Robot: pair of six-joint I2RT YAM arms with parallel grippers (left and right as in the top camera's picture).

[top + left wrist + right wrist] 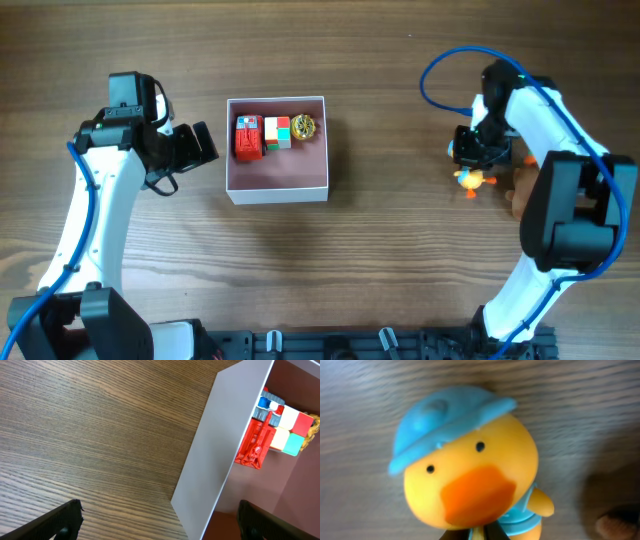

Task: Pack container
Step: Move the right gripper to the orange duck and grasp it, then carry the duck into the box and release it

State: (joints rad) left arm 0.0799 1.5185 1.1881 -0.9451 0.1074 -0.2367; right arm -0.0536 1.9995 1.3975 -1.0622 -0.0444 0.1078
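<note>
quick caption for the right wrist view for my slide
Close-up of a yellow toy duck in a blue cap against the wooden table.

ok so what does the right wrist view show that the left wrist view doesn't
Only the right wrist: a yellow rubber duck with a blue cap and orange beak, filling the frame. Only the left wrist: the square white-walled container with a pink inside, holding a red plastic toy and a multicoloured cube. Both: the brown wood-grain table.
</note>
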